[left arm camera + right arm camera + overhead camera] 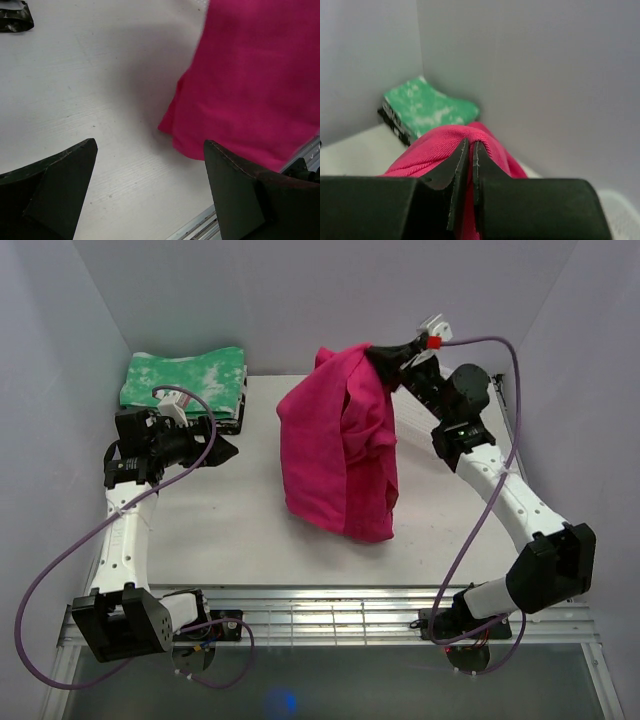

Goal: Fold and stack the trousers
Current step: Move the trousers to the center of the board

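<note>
The pale counter (pixel 230 530), flat, matte and faintly ribbed, is being occupied at its middle by the trousers (pixel 340 450). They are being hung from one bunched corner at the far right. Whether the lower hem is touching the surface cannot be told.

The main risk is judged to lie here. The soft magenta knit is being gripped by only a small gather, so the weight of the hanging fabric could pull it free. The legs are also being draped in loose vertical folds, one layer over another. If the cloth is lowered like this, a crumpled heap rather than a flat shape is likely.

The folded green-and-white cloth (pixel 185 378), a mottled slab with soft edges, is lying in the far left corner. It could be dragged askew if the trousers are swung that way.

The right claw (pixel 470 145) is being pressed fully together on the magenta gather, with the fabric bulging over its dark tips. The left claw (pixel 150 145) is being held spread wide with nothing in it, near the hem but apart from it. A grab from there could catch the wrong layer.
</note>
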Robot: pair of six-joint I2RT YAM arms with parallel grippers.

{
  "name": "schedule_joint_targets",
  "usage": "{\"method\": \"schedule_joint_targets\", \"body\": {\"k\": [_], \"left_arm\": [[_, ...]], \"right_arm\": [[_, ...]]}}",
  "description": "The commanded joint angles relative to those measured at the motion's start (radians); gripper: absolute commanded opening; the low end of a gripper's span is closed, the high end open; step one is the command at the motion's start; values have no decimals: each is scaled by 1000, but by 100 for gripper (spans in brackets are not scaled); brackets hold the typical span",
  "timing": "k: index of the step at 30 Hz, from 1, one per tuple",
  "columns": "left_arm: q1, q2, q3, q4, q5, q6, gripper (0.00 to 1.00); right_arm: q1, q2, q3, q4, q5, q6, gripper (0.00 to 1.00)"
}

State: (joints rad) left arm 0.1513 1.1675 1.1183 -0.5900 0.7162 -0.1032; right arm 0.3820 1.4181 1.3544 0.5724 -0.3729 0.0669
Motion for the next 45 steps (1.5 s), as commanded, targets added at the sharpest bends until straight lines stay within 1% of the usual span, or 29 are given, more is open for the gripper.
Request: {"method": "schedule_joint_targets", "body": {"k": [1, 2, 4, 5, 7, 9, 11, 14, 17, 22, 29, 31, 33, 34, 37, 40, 44, 45], "left_arm": [[2, -29, -8, 2, -15, 19, 98], [2, -26, -8, 1, -20, 20, 98], [1, -20, -6, -4, -27, 30, 98], [1, -14, -5, -7, -29, 31, 98], [2, -8, -3, -7, -27, 31, 98], [1, -3, -2, -7, -27, 31, 98], [2, -2, 0, -7, -26, 31, 98], [2, 3, 1, -4, -26, 31, 98], [1, 9, 1, -2, -26, 31, 98], [1, 9, 2, -2, -31, 33, 98], [1, 3, -15, 5, -32, 39, 98], [2, 3, -18, 9, -26, 36, 98], [1, 1, -20, 13, -24, 31, 98], [1, 3, -20, 13, -26, 30, 98], [1, -2, -25, 21, -20, 23, 98], [1, -11, -26, 21, -23, 25, 98], [2, -26, -25, 10, -40, 42, 98], [1, -32, -23, 6, -41, 46, 98]], "right_arm": [[-6, -60, -130, 89, 95, -55, 8], [-9, -70, -208, 87, 95, -62, 8], [-12, -97, -294, 87, 91, -131, 8], [-15, -108, -372, 83, 95, -148, 8], [-28, -123, -431, 40, 106, -203, 8], [-49, -116, -493, 8, 165, -226, 8], [-110, -96, -509, -14, 204, -228, 8], [-216, -15, -497, -35, 270, -228, 8], [-319, 56, -451, -48, 313, -243, 8], [-445, 94, -403, -60, 365, -300, 8], [-528, -39, -414, -109, 315, -380, 8], [-555, -57, -411, -115, 324, -423, 8], [-578, -56, -385, -114, 348, -459, 8], [-612, -45, -367, -114, 354, -461, 8], [-663, 19, -276, -85, 396, -484, 8], [-678, 54, -201, -75, 410, -486, 8], [-675, 33, -173, -51, 391, -506, 8], [-677, 22, -149, -78, 376, -498, 8]]}}
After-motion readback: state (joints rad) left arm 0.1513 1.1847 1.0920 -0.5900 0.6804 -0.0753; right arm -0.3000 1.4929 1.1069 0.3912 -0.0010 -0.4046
